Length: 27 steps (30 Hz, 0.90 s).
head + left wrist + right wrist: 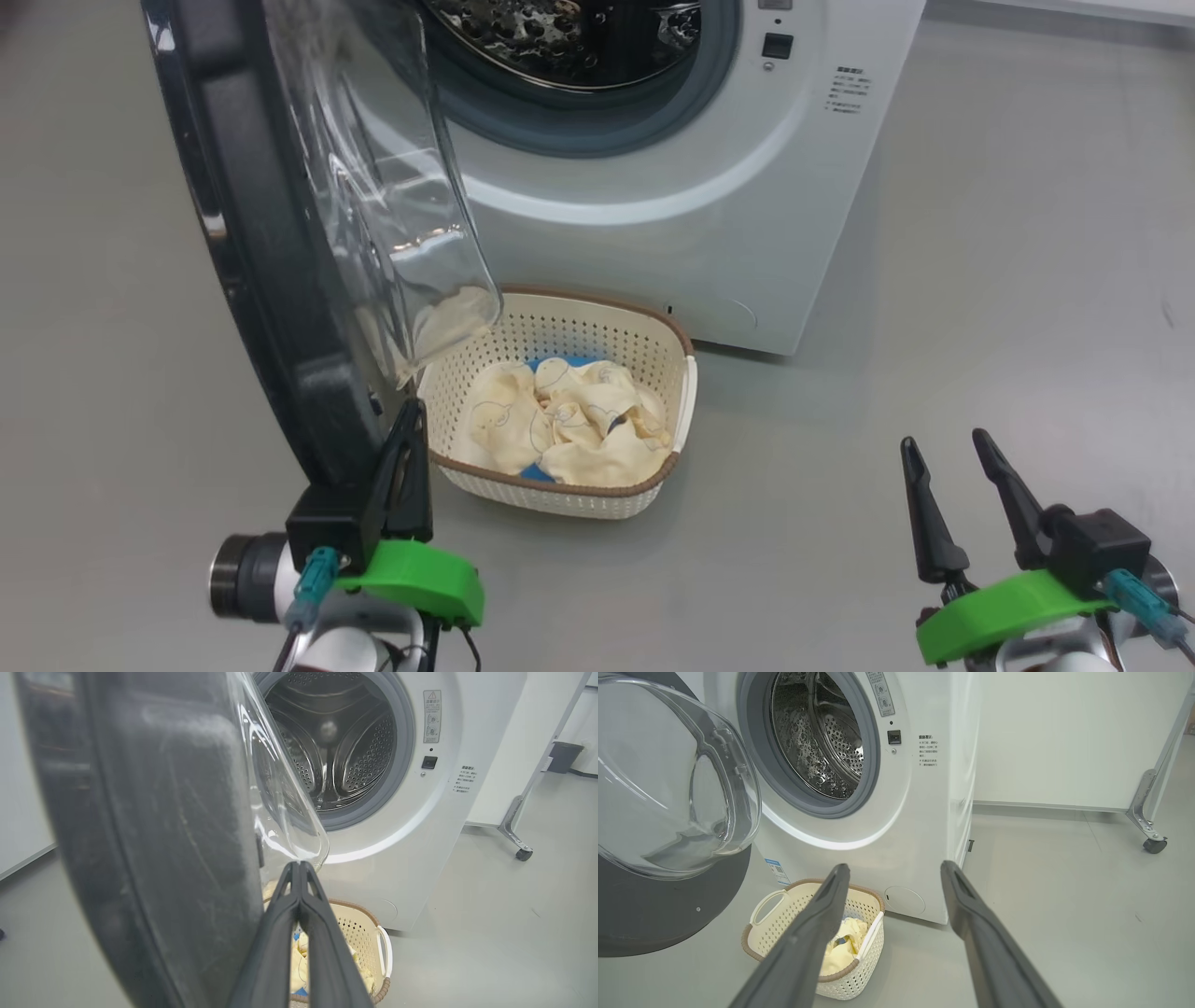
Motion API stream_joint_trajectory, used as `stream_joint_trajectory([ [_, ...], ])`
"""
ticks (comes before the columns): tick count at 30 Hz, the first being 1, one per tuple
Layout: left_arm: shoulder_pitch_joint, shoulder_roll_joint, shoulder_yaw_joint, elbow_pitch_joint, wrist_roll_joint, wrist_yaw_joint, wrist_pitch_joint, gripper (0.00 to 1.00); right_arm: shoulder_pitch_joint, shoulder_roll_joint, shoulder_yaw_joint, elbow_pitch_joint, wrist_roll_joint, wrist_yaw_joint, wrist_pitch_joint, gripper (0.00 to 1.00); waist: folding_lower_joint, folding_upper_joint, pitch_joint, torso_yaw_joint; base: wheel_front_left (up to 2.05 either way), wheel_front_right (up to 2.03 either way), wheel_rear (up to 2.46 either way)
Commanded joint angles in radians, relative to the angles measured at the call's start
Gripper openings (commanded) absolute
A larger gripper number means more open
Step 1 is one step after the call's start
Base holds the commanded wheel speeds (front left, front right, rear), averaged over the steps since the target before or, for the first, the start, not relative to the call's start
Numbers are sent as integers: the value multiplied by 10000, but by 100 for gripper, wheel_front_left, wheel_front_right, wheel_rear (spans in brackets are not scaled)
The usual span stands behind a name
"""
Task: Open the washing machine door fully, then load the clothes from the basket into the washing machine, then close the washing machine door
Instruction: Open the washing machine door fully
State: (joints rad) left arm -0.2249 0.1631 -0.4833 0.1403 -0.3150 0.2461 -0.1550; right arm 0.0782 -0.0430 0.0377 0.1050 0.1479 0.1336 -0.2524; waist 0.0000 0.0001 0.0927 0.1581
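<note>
The washing machine (709, 205) is white, and its steel drum (345, 751) is exposed. The washing machine door (252, 233), with a black rim and a clear glass bowl (392, 187), stands swung out to the left. My left gripper (408, 411) is shut with nothing in it. Its fingers lie beside the inner face of the door's lower rim; whether they touch it I cannot tell. The cream basket (560, 331) sits on the floor before the machine and holds pale yellow clothes (560, 420) with blue patches. My right gripper (941, 441) hangs open, right of the basket.
Grey floor stretches open to the right of the machine. A metal frame leg on a caster (1153, 844) stands at the far right by a white wall. A dark bin (563, 756) sits behind it.
</note>
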Motion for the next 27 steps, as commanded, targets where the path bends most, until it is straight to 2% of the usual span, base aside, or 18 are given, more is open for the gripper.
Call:
stream_joint_trajectory([
  [1,-170,278,526,-290,75,786,-70,0,-288,-72,194,-357,-84,-29,-93,100,0,-1,53,238,0,0,0],
  [13,134,538,987,-187,-57,1194,-370,0,-307,-72,253,-408,-200,-29,-43,100,0,-1,-13,1045,0,0,0],
  [27,118,991,2016,288,-444,1533,-741,0,-284,-72,385,-576,-162,-29,108,100,0,-1,-78,1140,0,0,0],
])
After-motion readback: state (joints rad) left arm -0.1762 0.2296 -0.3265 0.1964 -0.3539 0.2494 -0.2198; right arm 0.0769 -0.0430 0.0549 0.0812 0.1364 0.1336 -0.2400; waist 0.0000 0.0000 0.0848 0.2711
